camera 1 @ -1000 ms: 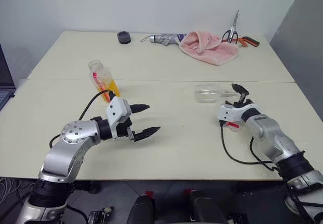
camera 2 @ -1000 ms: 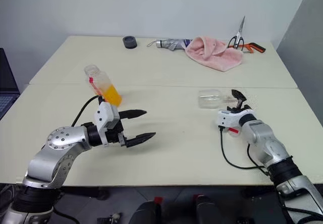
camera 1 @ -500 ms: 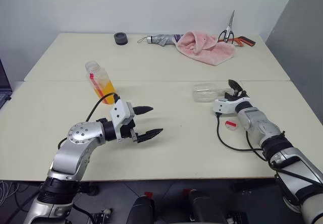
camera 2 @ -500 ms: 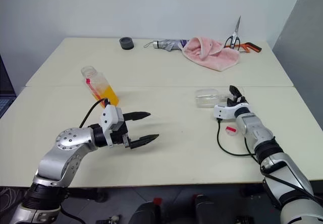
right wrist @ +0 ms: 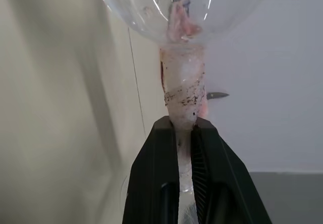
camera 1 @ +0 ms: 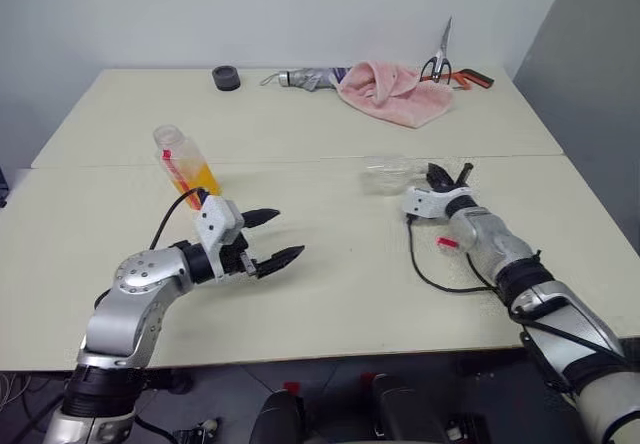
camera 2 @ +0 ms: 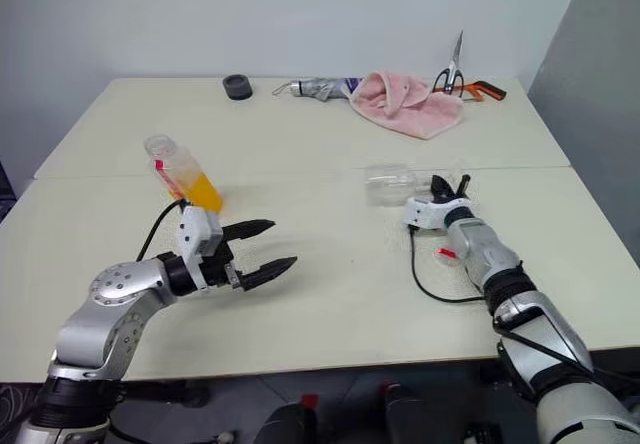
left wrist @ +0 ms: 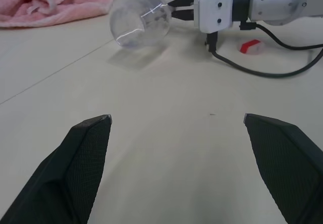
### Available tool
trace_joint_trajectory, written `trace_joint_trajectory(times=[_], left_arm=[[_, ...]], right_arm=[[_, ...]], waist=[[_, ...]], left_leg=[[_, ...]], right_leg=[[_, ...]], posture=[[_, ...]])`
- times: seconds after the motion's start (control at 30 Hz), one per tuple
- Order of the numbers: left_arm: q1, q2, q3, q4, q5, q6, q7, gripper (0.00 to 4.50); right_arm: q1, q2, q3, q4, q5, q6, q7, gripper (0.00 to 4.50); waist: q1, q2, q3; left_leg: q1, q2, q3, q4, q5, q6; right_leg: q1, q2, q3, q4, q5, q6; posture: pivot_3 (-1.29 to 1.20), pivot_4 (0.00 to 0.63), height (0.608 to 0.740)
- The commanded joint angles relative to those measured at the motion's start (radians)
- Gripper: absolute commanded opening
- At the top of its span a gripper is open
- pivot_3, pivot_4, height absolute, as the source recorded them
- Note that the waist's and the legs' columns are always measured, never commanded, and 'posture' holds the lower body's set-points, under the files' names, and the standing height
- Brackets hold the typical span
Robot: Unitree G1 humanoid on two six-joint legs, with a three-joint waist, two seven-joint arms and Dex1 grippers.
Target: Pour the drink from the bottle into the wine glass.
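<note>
The bottle point(camera 1: 183, 161) stands at the table's left with no cap on it, the orange drink point(camera 1: 201, 179) filling its lower half. My left gripper point(camera 1: 272, 236) hovers open just in front and to the right of it, holding nothing. The wine glass point(camera 1: 388, 174) lies on its side right of centre, bowl pointing left. My right gripper point(camera 1: 447, 175) is shut on the stem of the wine glass point(right wrist: 184, 98), just behind the bowl. In the left wrist view the wine glass point(left wrist: 141, 26) and the right gripper point(left wrist: 176, 9) lie ahead between my own wide-spread fingers.
A small red-and-white cap point(camera 1: 447, 242) lies beside my right forearm. Along the far edge are a black ring point(camera 1: 226, 77), a folded umbrella point(camera 1: 305, 78), a pink towel point(camera 1: 390, 92) and scissors point(camera 1: 438, 62). A seam point(camera 1: 300, 161) runs across the table.
My right gripper has reached forward and left to the lying wine glass and shut on its stem. The left gripper stays open. The whole view has shifted.
</note>
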Motion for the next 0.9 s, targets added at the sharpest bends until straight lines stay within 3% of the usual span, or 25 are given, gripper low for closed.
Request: trace_joint_trajectory(times=[0.03, 0.13, 0.3, 0.5, 0.9], left_arm=[[0.017, 0.019, 0.076, -0.059, -0.047, 0.035, 0.023, 4.50], [0.034, 0.038, 0.110, -0.079, -0.062, 0.063, 0.031, 4.50], [0.021, 0.057, 0.133, -0.099, -0.077, 0.095, 0.046, 4.50], [0.011, 0.063, 0.144, -0.120, -0.081, 0.115, 0.059, 4.50], [-0.039, 0.089, 0.166, -0.161, -0.129, 0.172, 0.069, 4.50]], right_arm=[[-0.018, 0.135, -0.143, -0.062, 0.284, -0.098, 0.131, 0.06], [-0.017, 0.313, -0.282, -0.052, 0.570, -0.107, 0.339, 0.06], [-0.065, 0.437, -0.355, 0.081, 0.692, -0.083, 0.447, 0.06], [-0.062, 0.458, -0.345, 0.209, 0.674, -0.134, 0.486, 0.06], [-0.001, 0.449, -0.341, 0.206, 0.675, -0.176, 0.593, 0.06]], waist=[[0.000, 0.000, 0.000], [-0.001, 0.000, 0.000], [0.018, 0.001, 0.001], [0.027, 0.001, 0.001], [0.026, 0.001, 0.001]], left_leg=[[0.000, 0.000, 0.000, 0.000, 0.000, 0.000], [0.000, 0.001, -0.001, 0.000, 0.000, 0.000], [-0.001, 0.001, -0.005, 0.000, 0.000, 0.000], [-0.001, -0.001, -0.003, 0.000, 0.000, 0.000], [0.000, -0.001, -0.002, 0.000, 0.000, 0.000]], right_leg=[[0.000, 0.000, 0.000, 0.000, 0.000, 0.000], [0.000, -0.001, -0.001, 0.000, 0.000, 0.000], [0.001, -0.003, -0.004, 0.000, 0.000, 0.000], [0.001, -0.004, -0.003, -0.001, 0.000, 0.000], [0.001, -0.002, -0.003, 0.000, 0.000, 0.000]], posture=[[0.00, 0.150, 0.740], [0.00, 0.150, 0.740], [0.00, 0.150, 0.740], [0.00, 0.150, 0.740], [0.00, 0.150, 0.740]])
